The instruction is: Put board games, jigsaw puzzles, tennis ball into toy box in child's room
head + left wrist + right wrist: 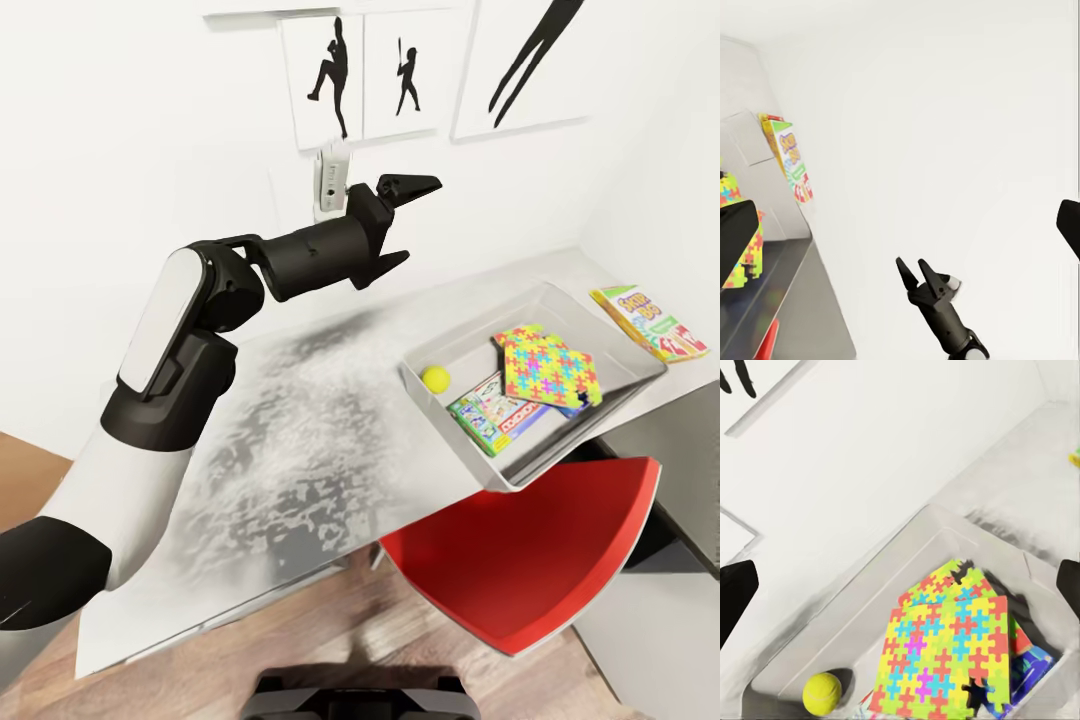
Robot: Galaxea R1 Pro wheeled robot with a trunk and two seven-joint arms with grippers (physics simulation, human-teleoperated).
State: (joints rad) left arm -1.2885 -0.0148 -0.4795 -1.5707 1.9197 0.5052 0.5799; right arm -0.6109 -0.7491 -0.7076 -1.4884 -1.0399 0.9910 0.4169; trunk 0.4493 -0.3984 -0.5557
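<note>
Above the table [300,420], the left gripper [408,220] is hanging spread wide, holding nothing. In the toy box [640,352], jigsaw puzzles [548,368], two board games [495,412] and the tennis ball [436,379] are lying; another board game [650,322] is sitting beside it.

Bright even light, soft shadows, sharp

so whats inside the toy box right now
In the toy box: a tennis ball, jigsaw puzzles lying on top, and a board game partly covered beneath them. A second, blue board game pokes out from under the puzzles.
</note>
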